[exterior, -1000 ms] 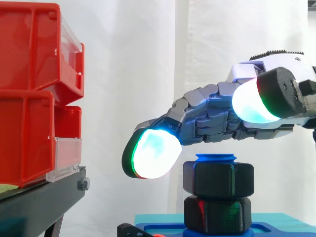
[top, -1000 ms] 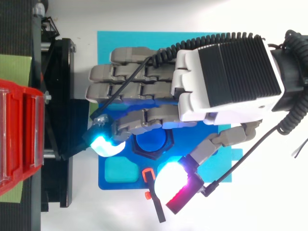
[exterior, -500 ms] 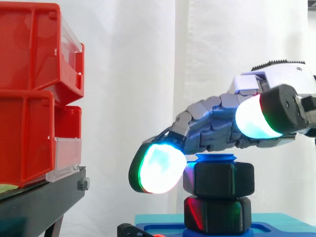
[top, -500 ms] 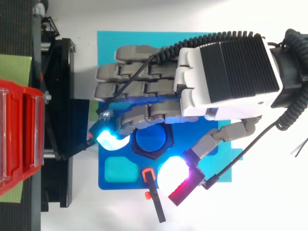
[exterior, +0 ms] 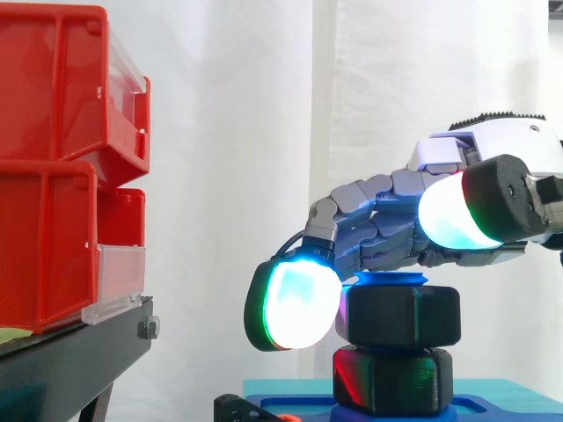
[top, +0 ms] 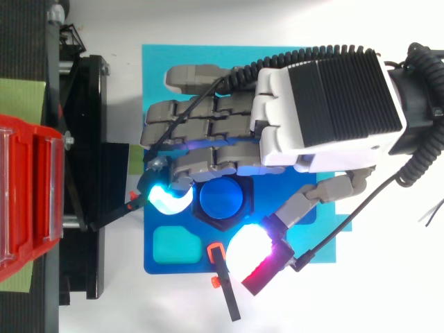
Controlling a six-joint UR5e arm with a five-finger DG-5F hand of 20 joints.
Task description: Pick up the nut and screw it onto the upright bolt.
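The robot hand [top: 326,104] is curled over the black hexagonal plastic nut [exterior: 405,315]. One glowing fingertip [exterior: 299,303] touches the nut's left side, and the thumb pad [exterior: 453,211] stands higher, apart from it. The nut sits on the blue upright bolt [top: 222,201], near the middle of the blue base plate [top: 187,263]. The plate's left edge lies just beside the black stand [top: 90,208].

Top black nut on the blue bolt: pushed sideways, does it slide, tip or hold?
Probably holds: the upper nut sits around the blue bolt, whose top shows above it, so a side push likely meets the shaft. It looks rigid, with flat hex faces, so it should not roll. Its matte surface seems grippy, not slick.
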